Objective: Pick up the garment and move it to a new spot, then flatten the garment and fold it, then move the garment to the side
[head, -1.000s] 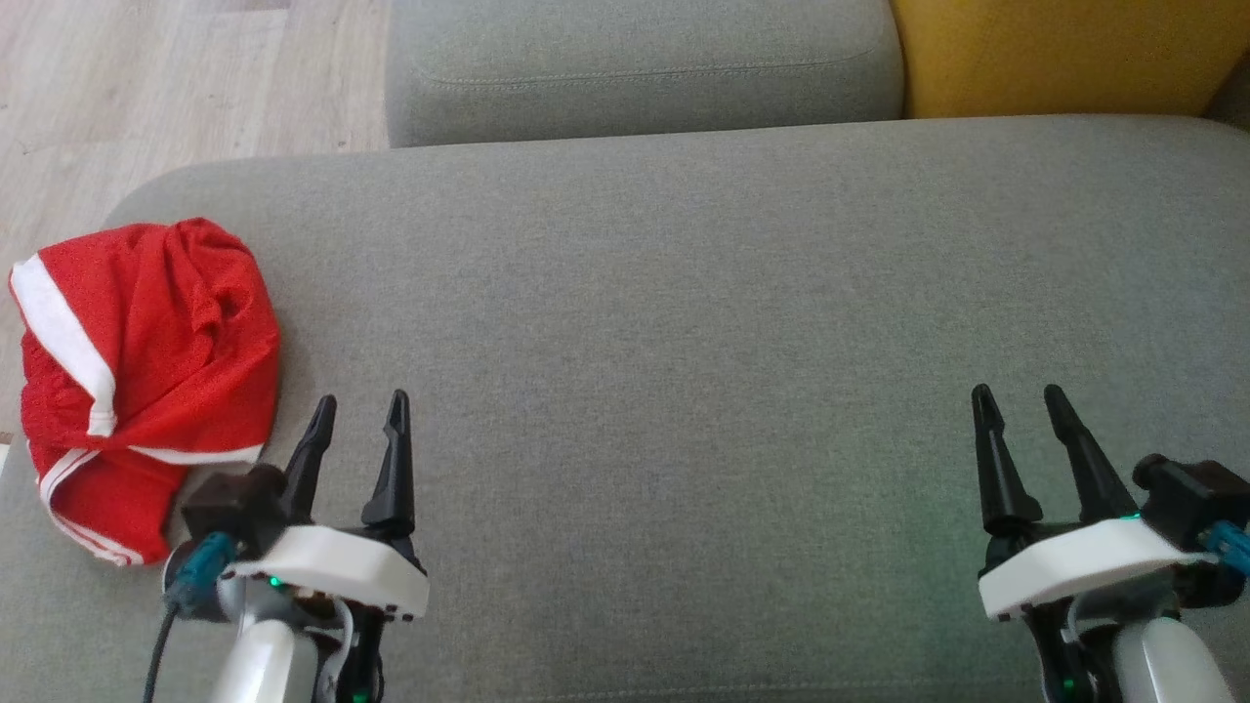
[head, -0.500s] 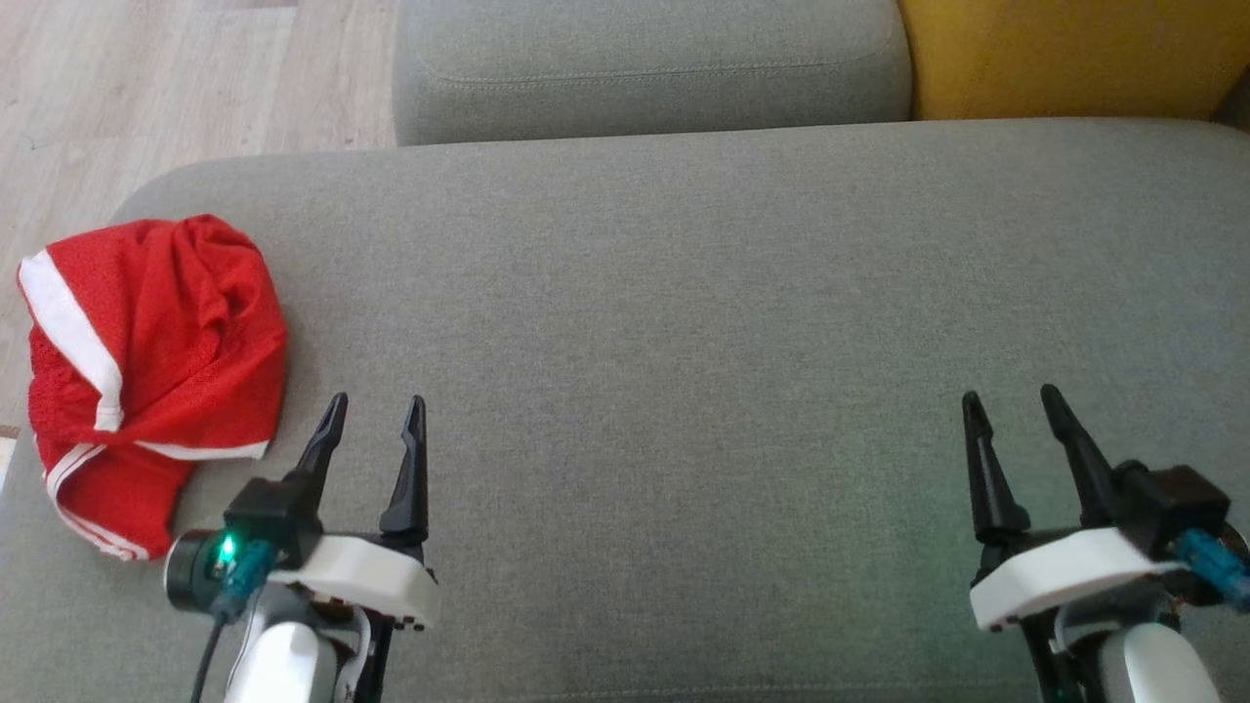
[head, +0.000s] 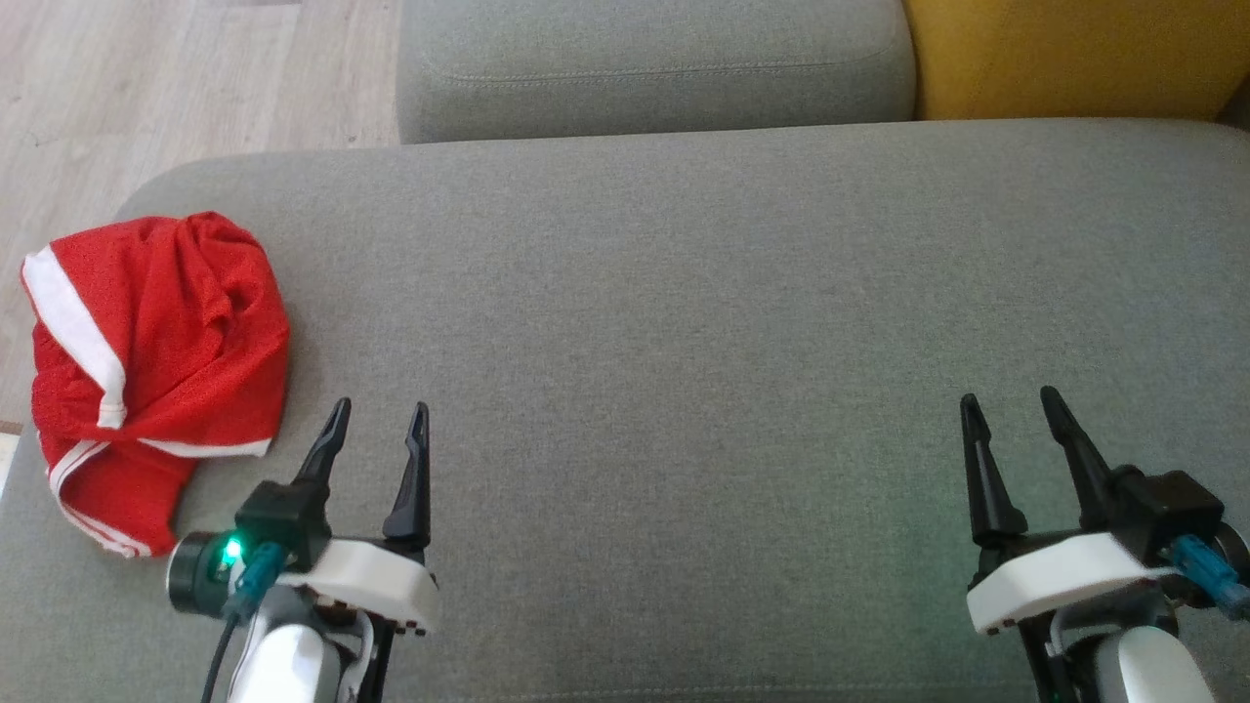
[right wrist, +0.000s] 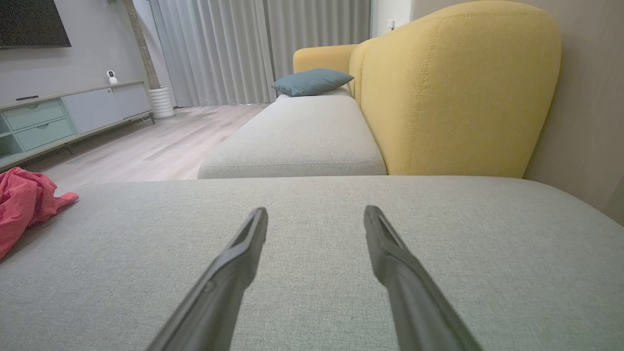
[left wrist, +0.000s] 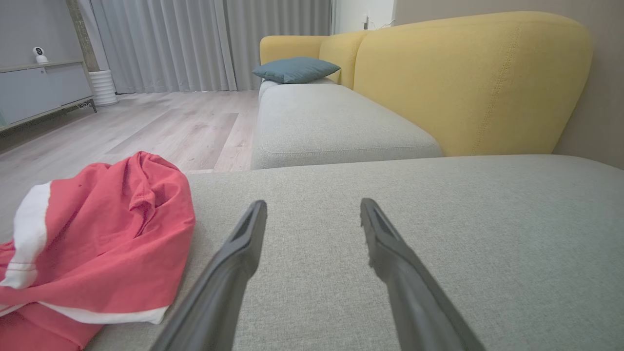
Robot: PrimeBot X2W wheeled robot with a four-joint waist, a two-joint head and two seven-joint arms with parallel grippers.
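The garment (head: 156,361) is a crumpled red mesh piece with white stripes, lying at the left end of the grey sofa cushion (head: 684,312). The left wrist view has the garment (left wrist: 92,239) at its lower left, and the right wrist view has the garment (right wrist: 22,204) at its far left edge. My left gripper (head: 379,414) hovers open just right of the garment, apart from it, with nothing between its fingers. My right gripper (head: 1011,405) stands open over bare cushion far to the right.
The cushion's left edge drops to a wooden floor (head: 146,78). A second grey seat (head: 645,59) and a yellow sofa back (head: 1064,49) lie beyond. A blue pillow (left wrist: 295,69) rests far back. A low cabinet (right wrist: 63,114) stands across the room.
The left wrist has turned so its green light now faces up, and its fingers sit slightly further right. The right gripper is still at about the same height. The garment has not moved.
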